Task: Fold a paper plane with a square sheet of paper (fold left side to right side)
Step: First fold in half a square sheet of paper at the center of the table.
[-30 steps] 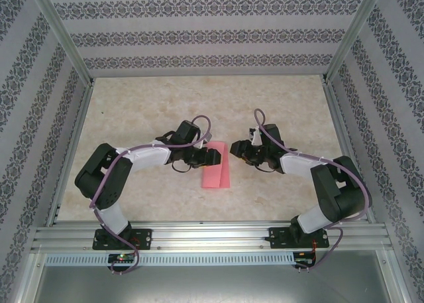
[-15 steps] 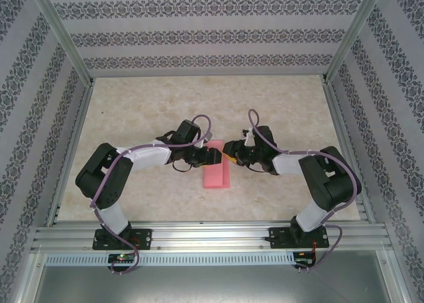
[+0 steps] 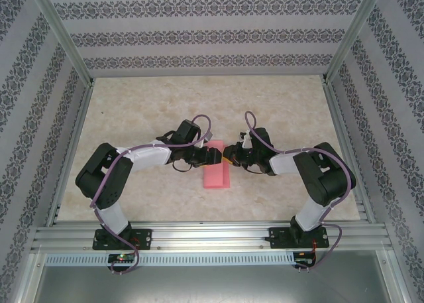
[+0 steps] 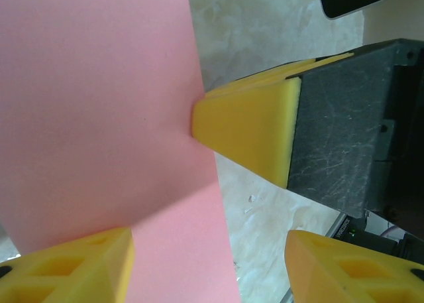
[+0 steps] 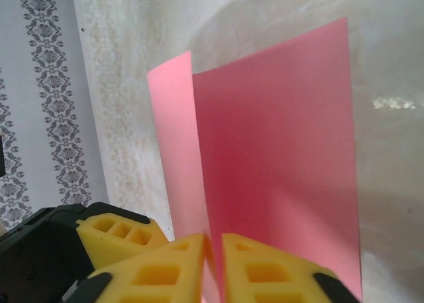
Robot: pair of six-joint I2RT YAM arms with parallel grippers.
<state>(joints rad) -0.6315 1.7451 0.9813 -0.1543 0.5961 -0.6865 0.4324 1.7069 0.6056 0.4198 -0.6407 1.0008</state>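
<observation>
Square sheet of paper (image 3: pixel 216 172) lies doubled over, middle of the table (image 3: pixel 132 111). My right gripper (image 5: pixel 212 253) pinches its edge; my left gripper (image 4: pixel 209 243) gapes wide, one finger on it. Thin, limp, tears easily: I'd grip edges lightly

Sheet: the square sheet of paper (image 4: pixel 99 104) takes up the left side, pink and plain, its right edge running top to bottom.
Right gripper: in from the right comes the right gripper (image 4: pixel 202 121), yellow wedge tip touching that edge, scuffed black body behind it, a thin seam along the wedge's top.
Left gripper: the left gripper (image 4: pixel 209 270) sits low in the view, spread wide. One yellow finger (image 4: pixel 73 266) is over the paper, the other over the table.
Table: pale marbled table (image 4: pixel 265 31) right of the sheet.
</observation>
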